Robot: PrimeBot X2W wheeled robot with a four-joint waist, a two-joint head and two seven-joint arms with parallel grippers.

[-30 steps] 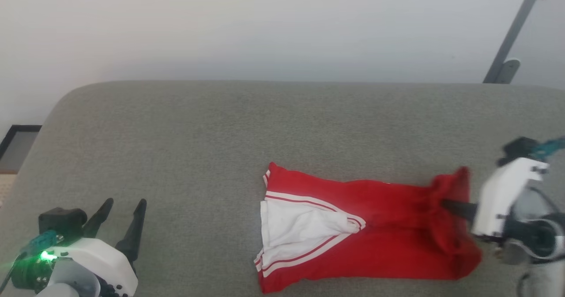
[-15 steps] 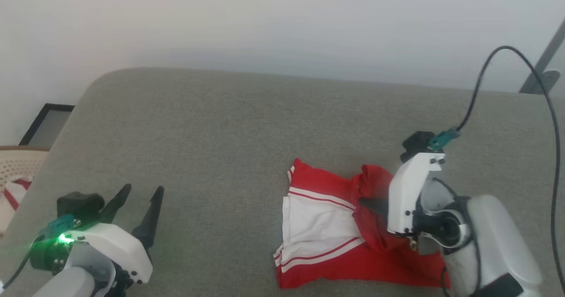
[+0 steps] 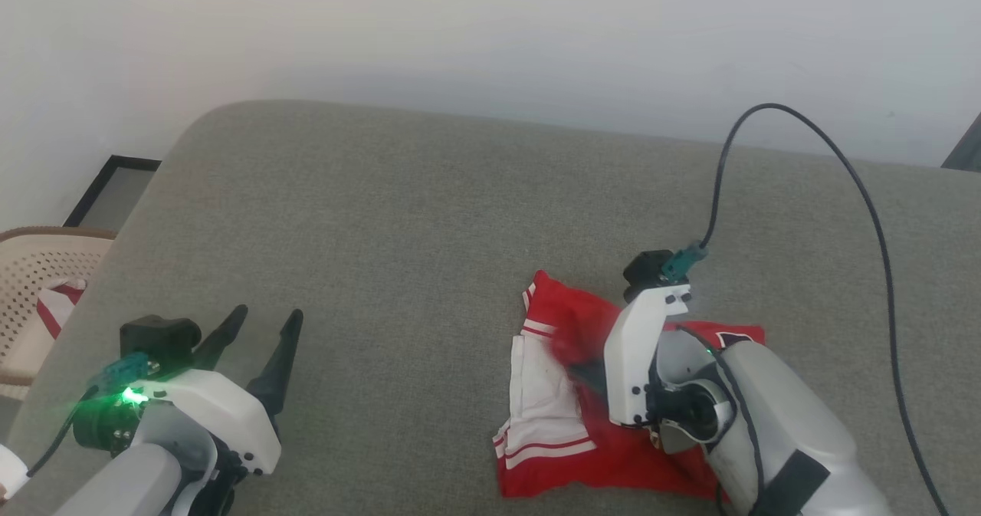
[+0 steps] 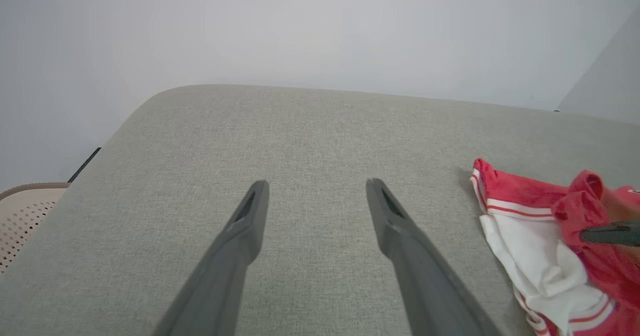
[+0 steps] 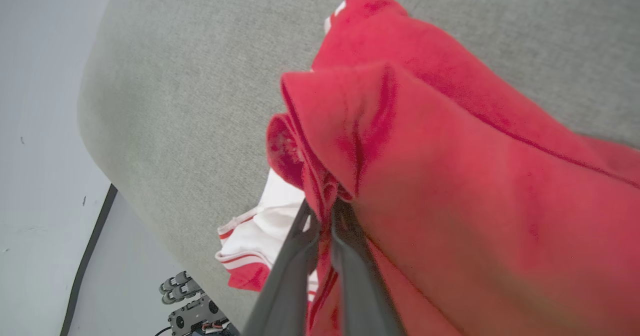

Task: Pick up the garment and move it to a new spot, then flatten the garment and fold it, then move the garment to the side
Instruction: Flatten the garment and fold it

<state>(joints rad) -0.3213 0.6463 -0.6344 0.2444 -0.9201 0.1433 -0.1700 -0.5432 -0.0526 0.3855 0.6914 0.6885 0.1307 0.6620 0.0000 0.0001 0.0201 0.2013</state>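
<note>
The garment [image 3: 546, 401], bright red with a white sleeve and striped trim, lies on the grey cushion [image 3: 383, 232] right of centre. One red edge is lifted and doubled over the rest. My right gripper [image 3: 581, 369] is shut on that raised red fold, its fingers pointing left above the white sleeve. In the right wrist view the two fingers [image 5: 300, 241] pinch a bunched layer of the garment [image 5: 450, 176]. My left gripper [image 3: 267, 324] hovers open over bare cushion at the lower left, well apart from the cloth. The left wrist view has the left gripper [image 4: 316, 186] spread wide, with the garment [image 4: 530, 246] at the right.
A beige perforated basket [image 3: 31, 286] holding red-and-white cloth stands off the cushion's left end. A black cable [image 3: 766, 110] arcs from the right wrist over the cushion's back right. Pale wall runs behind. A dark frame [image 3: 115, 186] sits on the floor at left.
The head camera has shifted. My right gripper has carried the garment's right edge leftward over the rest, so the cloth now lies about two thirds as wide. The left gripper stays open.
</note>
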